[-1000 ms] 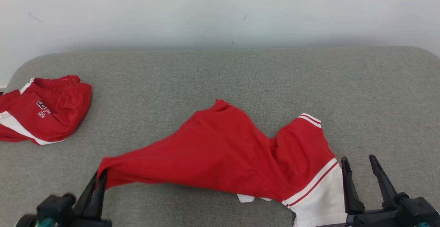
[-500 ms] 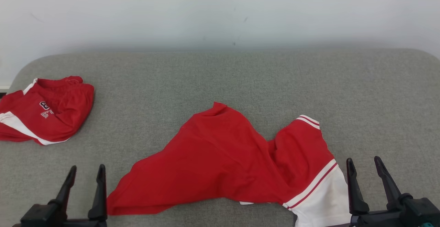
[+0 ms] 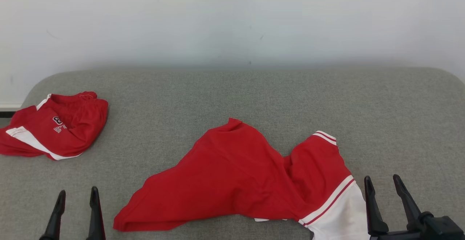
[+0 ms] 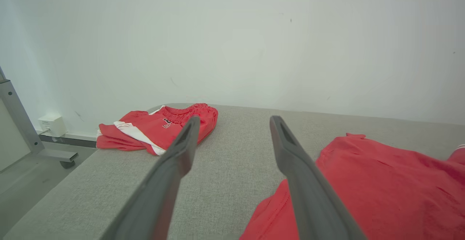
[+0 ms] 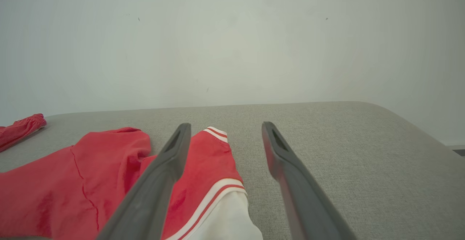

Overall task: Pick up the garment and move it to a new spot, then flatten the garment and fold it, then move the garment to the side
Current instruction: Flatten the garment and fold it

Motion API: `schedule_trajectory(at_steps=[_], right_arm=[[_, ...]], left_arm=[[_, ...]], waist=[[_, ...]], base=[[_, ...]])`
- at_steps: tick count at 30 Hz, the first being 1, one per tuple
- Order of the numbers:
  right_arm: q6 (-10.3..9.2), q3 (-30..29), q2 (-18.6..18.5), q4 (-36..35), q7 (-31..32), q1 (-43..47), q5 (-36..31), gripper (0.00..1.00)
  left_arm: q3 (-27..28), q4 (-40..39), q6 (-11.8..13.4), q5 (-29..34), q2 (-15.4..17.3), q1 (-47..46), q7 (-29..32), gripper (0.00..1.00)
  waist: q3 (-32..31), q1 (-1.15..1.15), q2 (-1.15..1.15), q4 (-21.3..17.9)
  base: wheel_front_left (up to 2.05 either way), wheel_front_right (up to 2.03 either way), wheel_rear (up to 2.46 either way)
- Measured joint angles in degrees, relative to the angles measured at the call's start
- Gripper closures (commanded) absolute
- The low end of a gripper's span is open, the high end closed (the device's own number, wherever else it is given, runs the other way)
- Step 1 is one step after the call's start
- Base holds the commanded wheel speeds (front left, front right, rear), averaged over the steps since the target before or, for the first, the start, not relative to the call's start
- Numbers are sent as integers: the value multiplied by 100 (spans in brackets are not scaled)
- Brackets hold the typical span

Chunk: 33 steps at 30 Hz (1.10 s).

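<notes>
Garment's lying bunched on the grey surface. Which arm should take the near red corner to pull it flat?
Left. The left gripper is open right beside that red corner of the garment, nothing between them. The right gripper, also open, sits at the opposite end by the white panel.

Red garment (image 3: 232,174), white-striped trim

Table (image 3: 254,94): set before the wall (image 3: 232,22), which stands behind its far edge.
Garment (image 3: 232,174): on the table, near the front edge, centre to right.
Second garment (image 3: 58,127): on the table at far left, behind the garment and well apart from it.
Left end effector (image 3: 77,191): front left, beside the garment's left corner (gap visible).
Right end effector (image 3: 381,177): front right, just beside the garment's right end.
</notes>
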Motion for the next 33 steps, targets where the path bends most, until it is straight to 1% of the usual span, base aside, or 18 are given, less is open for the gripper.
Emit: schedule_trajectory(at_steps=[5,9,14,17,20,23,27,33], right_arm=[[0,-4,14,46,0,106,22,0],[0,5,33,67,0,115,26,0],[0,41,35,109,0,105,29,0],[0,77,30,126,0,69,38,0],[0,107,31,169,0,-2,53,0],[0,163,48,215,0,-90,53,0],[0,177,103,267,0,-240,56,0],[0,204,191,331,-1,-436,62,0]], left_arm=[[255,18,-230,297,-344,203,0,0],[416,100,-407,452,-517,261,0,0],[456,158,-631,619,-568,124,0,0],[358,297,-737,614,-480,-209,0,0],[97,619,-803,497,-219,-704,19,0],[-210,839,-835,245,151,-1340,290,0],[-881,985,-845,-327,759,-2118,703,0],[-1666,1182,-847,-1169,1578,-2969,1328,0]], waist=[[-34,0,0,5],[-40,0,0,-9],[-19,0,0,-51],[25,0,0,-107],[106,1,0,-181],[215,1,0,-275],[385,1,0,-449],[679,2,0,-760]], base=[[0,0,0],[0,0,0],[0,0,0],[0,0,0],[0,0,0],[0,0,0],[0,0,0],[0,0,0]])
